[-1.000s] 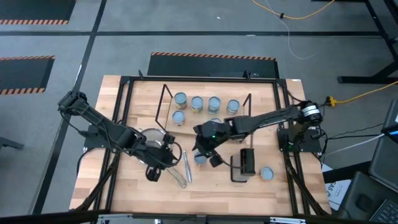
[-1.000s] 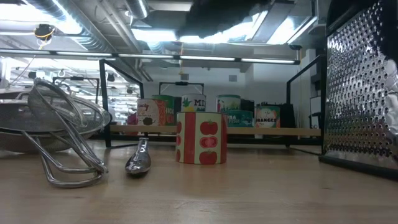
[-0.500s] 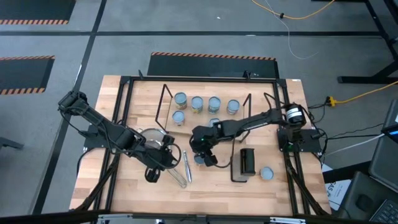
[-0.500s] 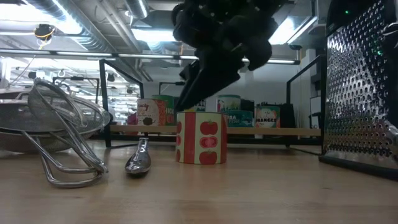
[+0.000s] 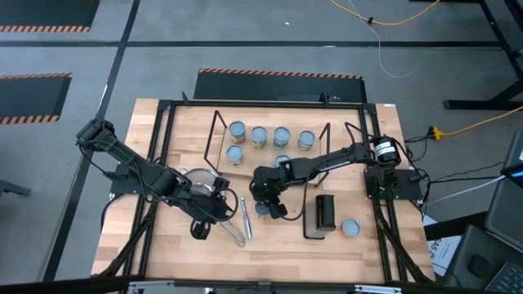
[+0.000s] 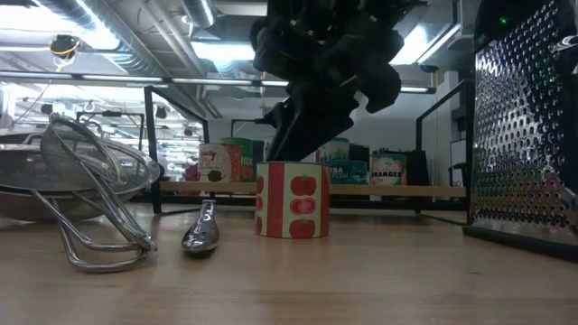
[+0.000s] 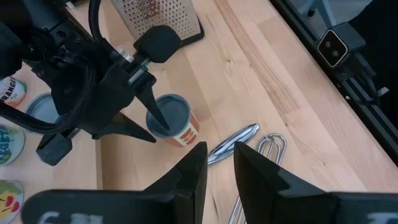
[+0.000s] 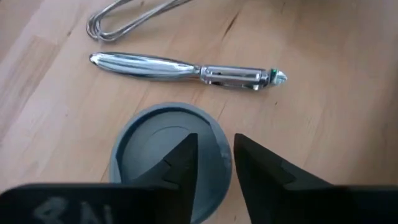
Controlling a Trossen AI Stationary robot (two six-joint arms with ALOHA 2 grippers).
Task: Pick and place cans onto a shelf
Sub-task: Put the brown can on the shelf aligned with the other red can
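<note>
From above, the right gripper (image 5: 267,206) hangs over a can (image 5: 263,210) on the desk (image 5: 359,245), in front of the shelf (image 5: 245,167), where six more cans sit. Another can (image 5: 350,228) stands alone near the grater (image 5: 325,211). The left gripper (image 5: 214,209) waits by the strainer (image 5: 200,181) and the peeler (image 5: 245,219).

At desk level, the red-labelled can (image 6: 291,199) stands upright with the right gripper (image 6: 312,135) right above its top.

From the left wrist, the left fingers (image 7: 189,177) stand slightly apart and hold nothing. Beyond them, the right arm's fingertips (image 7: 157,115) reach the can's pale top (image 7: 171,115).

From the right wrist, the right fingers (image 8: 183,163) are parted, one over the lid (image 8: 171,152) and the other just outside its rim, rather than round its sides, so no grasp shows.
</note>
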